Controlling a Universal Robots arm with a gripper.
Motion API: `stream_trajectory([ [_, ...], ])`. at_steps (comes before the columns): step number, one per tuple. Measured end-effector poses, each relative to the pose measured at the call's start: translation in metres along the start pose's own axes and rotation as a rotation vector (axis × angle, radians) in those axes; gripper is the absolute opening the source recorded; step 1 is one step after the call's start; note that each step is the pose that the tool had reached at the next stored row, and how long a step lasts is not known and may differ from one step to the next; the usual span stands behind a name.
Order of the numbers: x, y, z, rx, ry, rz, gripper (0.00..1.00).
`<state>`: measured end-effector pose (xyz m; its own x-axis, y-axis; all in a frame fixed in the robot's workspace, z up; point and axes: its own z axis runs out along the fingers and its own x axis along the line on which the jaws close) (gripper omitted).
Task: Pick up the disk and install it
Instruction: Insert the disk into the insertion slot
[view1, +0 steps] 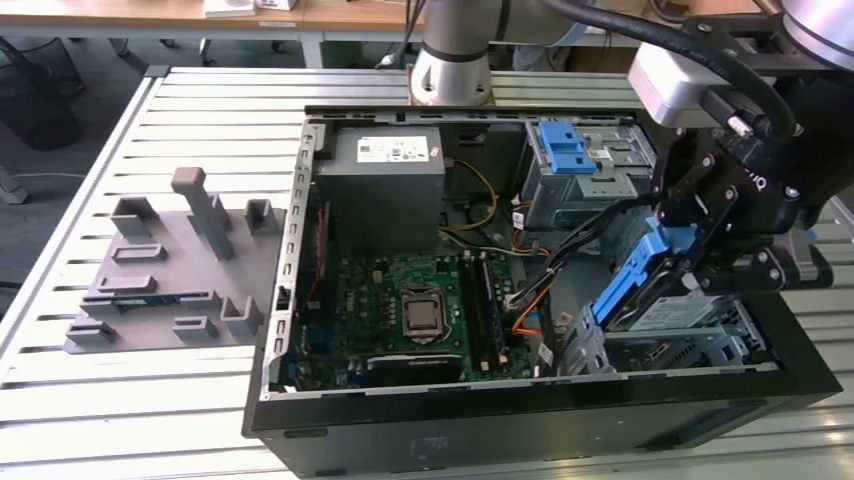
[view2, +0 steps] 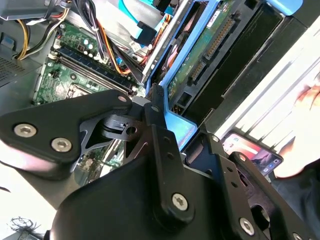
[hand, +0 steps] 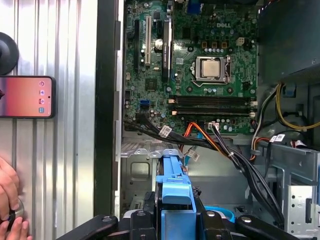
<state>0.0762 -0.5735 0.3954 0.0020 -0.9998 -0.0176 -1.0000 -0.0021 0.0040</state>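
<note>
The disk (view1: 650, 292), a silver drive in a bright blue carrier frame, hangs tilted over the metal drive bay (view1: 687, 348) at the front corner of the open computer case, on the exterior view's right. My gripper (view1: 697, 258) is shut on the carrier's upper end. In the first wrist view the blue carrier (hand: 175, 187) sits between my black fingers (hand: 207, 220), pointing toward the bay. The second wrist view shows the disk's green circuit-board underside (view2: 200, 57) and the blue frame (view2: 176, 126) behind my gripper's linkage.
Inside the case lie the motherboard (view1: 414, 310), a grey power-supply box (view1: 387, 185), a drive cage with blue latches (view1: 583, 160) and loose cables (hand: 220, 145). A grey fixture block (view1: 167, 265) sits on the slatted table. A phone (hand: 25, 96) and a person's hand (hand: 7, 200) are beside the case.
</note>
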Motion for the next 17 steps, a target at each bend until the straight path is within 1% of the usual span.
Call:
stream_trajectory([
  [10, 0.0, 0.0, 0.0024, 0.0, -0.0001, 0.0, 0.36],
  [13, 0.0001, 0.0, 0.0037, 0.0, 0.0025, 0.0, 0.36],
  [17, 0.0001, 0.0, 0.0054, 0.0, 0.003, 0.0, 0.36],
])
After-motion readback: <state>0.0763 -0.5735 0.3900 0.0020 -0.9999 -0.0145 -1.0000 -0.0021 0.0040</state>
